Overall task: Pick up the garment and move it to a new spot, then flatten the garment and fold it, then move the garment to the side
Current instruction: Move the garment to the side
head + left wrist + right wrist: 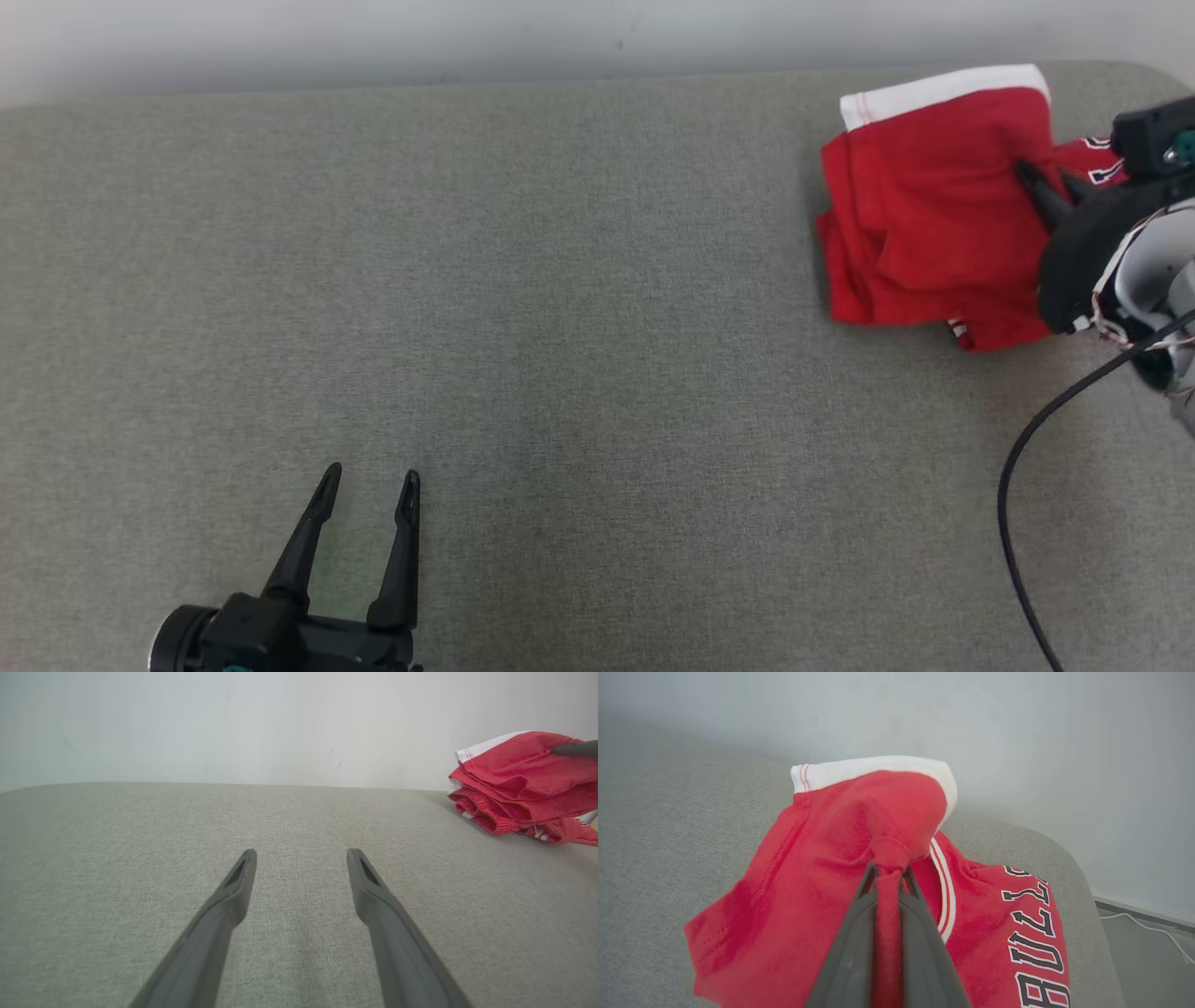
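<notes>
The garment [924, 219] is a red jersey with white trim and black lettering, bunched at the far right of the grey padded table [560, 327]. My right gripper [1050, 182] is shut on a pinch of its red cloth; the right wrist view shows the garment [822, 877] squeezed between the fingers of that gripper [887, 872]. My left gripper [370, 485] stands open near the front left, nothing between its fingers, well apart from the garment. From the left wrist camera, that gripper [301, 856] points over bare table, and the garment [523, 784] lies at the far right.
A pale wall [467, 37] runs behind the table's far edge. A black cable [1018, 523] trails from my right arm across the table's right part. The table's rounded right corner [1069, 858] drops to a floor with a white cable [1143, 924].
</notes>
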Robot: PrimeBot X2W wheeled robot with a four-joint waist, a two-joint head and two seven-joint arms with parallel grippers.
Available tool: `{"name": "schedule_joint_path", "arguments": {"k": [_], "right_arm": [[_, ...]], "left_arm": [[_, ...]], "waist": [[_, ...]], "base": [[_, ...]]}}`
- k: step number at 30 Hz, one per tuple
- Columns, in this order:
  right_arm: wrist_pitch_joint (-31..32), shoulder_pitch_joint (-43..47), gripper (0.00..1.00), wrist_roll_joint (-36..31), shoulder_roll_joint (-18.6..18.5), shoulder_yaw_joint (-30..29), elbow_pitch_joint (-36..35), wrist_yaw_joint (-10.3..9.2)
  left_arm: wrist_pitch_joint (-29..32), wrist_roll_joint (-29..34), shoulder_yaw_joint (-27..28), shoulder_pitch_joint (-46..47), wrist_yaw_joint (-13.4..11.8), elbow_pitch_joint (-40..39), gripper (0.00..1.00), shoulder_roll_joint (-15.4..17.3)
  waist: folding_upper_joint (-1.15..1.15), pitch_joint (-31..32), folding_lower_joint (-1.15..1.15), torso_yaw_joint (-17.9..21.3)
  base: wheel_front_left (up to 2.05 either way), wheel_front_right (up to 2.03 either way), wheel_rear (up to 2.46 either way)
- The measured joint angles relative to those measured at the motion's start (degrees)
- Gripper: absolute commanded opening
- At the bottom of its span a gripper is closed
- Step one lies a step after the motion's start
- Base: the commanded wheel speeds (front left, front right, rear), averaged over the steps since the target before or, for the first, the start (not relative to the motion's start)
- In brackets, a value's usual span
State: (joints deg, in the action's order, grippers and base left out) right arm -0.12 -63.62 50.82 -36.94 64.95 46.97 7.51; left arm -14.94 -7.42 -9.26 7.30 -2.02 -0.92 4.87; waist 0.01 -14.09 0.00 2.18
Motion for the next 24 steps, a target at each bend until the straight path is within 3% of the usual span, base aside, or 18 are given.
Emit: {"name": "schedule_joint_path", "arguments": {"k": [24], "right_arm": [[2.61,-8.99,0.0,3.64,-9.33,4.99,2.04,0.01]], "left_arm": [[0.73,0.75,0.35,2.16,-0.46,-4.98,1.0,2.68]], "waist": [[0.0,-7.81,0.0,3.38]], "base": [[0.0,0.0,0.0]]}}
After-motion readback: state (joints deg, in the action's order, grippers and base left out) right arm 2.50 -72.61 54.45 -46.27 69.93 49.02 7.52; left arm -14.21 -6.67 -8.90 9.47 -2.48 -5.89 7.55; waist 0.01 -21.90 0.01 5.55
